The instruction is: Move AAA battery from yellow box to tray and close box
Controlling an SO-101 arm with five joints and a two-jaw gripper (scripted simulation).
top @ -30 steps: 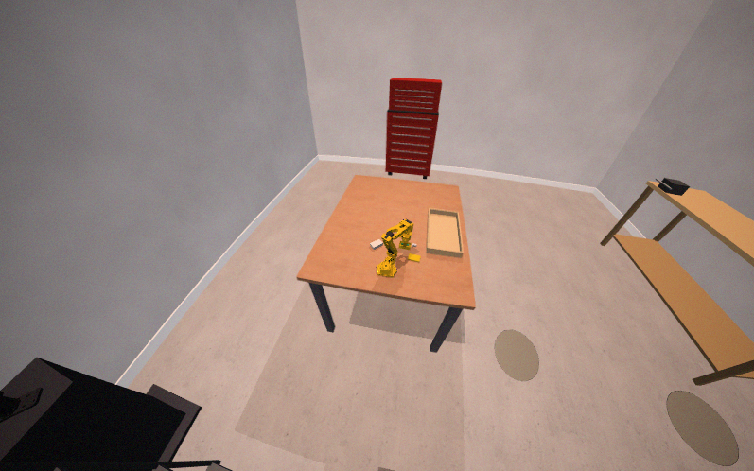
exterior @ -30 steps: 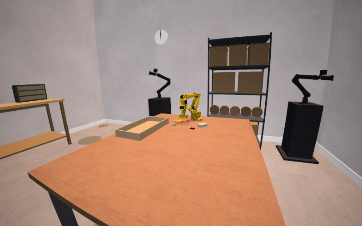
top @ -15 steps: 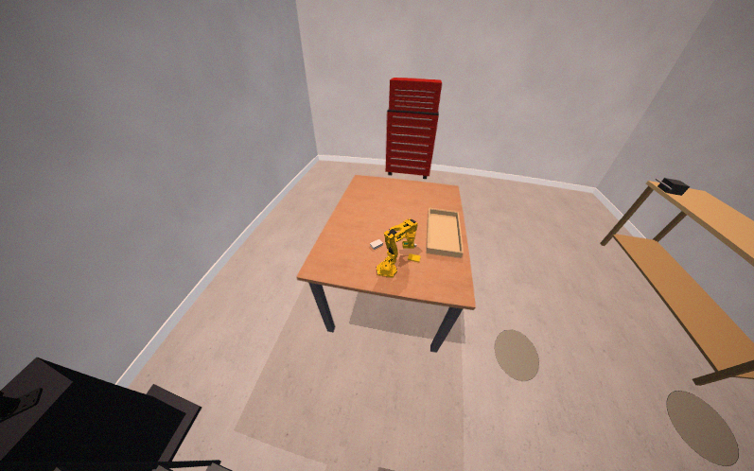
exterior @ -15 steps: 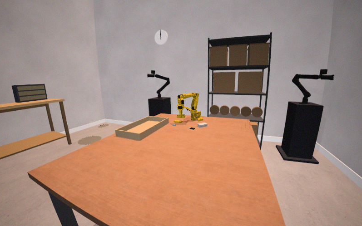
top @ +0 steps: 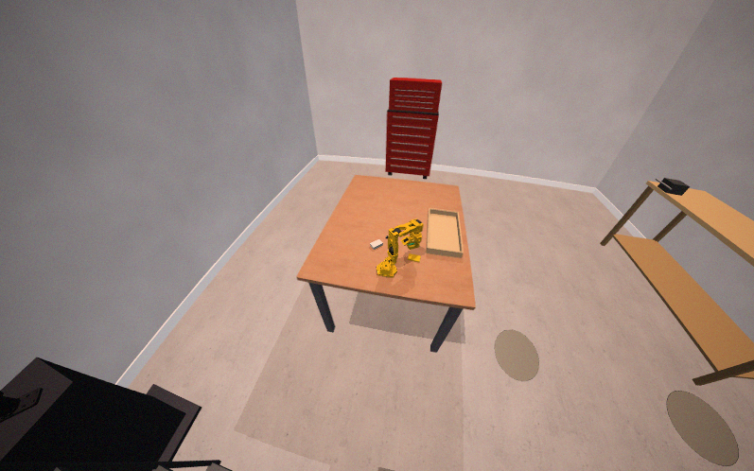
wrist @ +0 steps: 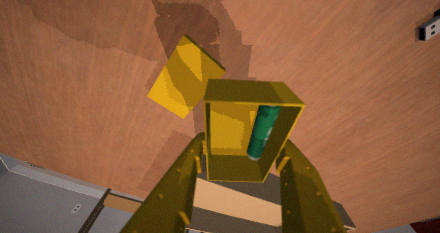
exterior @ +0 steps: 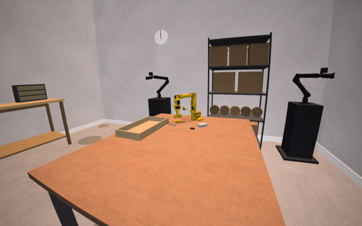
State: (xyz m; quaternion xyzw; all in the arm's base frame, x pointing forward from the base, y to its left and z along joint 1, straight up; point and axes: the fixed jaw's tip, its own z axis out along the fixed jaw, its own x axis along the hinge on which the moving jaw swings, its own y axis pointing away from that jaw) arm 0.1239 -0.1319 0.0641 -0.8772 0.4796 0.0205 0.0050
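Note:
In the wrist view my gripper [wrist: 245, 155] is shut on the open yellow box base [wrist: 250, 130] and holds it above the table, its open side facing the camera. The green AAA battery [wrist: 263, 132] lies inside, against the right wall. The yellow lid [wrist: 184, 76] lies flat on the table below, apart from the base. In the top view the arm's gripper [top: 412, 238] hangs just left of the tan tray [top: 445, 232], with the lid [top: 413, 257] on the table beside it. In the exterior view the gripper [exterior: 178, 112] is right of the tray [exterior: 141, 127].
A white box [top: 376, 243] lies left of the arm and also shows in the exterior view [exterior: 202, 124]. A small USB stick [wrist: 429, 29] and a small dark object [exterior: 191, 128] lie on the table nearby. The tray looks empty.

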